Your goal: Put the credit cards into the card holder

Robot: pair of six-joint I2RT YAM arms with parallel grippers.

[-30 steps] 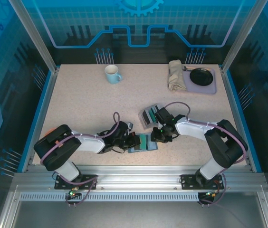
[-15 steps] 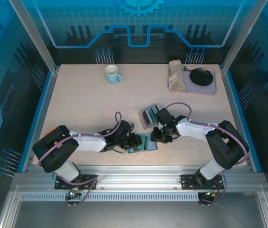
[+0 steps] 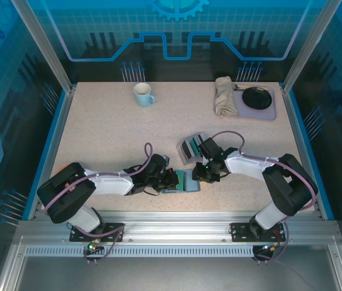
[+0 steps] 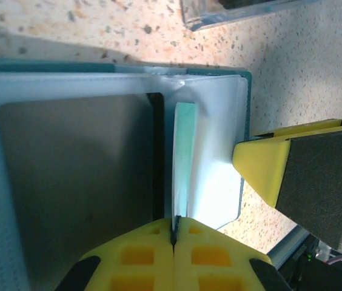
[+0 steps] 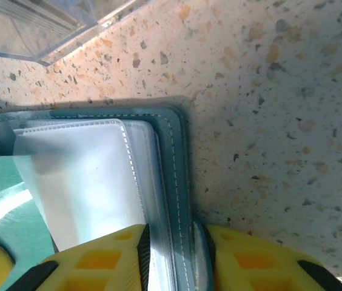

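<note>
The blue-teal card holder [image 3: 185,181] lies open on the table between the two arms, near the front edge. My left gripper [image 4: 174,228] is shut on the near edge of a teal-green credit card [image 4: 184,159], which stands on edge in a clear sleeve of the card holder [image 4: 219,145]. A dark card [image 4: 74,182] sits flat in the sleeve to its left. My right gripper [image 5: 174,237] is shut on the card holder [image 5: 174,157], pinching its stitched cover and clear sleeves at the edge. One right fingertip [image 4: 262,162] shows beside the holder.
A pale grey tiered card rack [image 3: 190,146] with more cards stands just behind the holder. A mug [image 3: 142,94] is at the back left. A folded cloth [image 3: 224,96] and a purple tray [image 3: 270,111] with a black dish are at the back right.
The left gripper has barely moved, with the card still between its fingers. The right gripper has kept its hold on the holder's edge.
</note>
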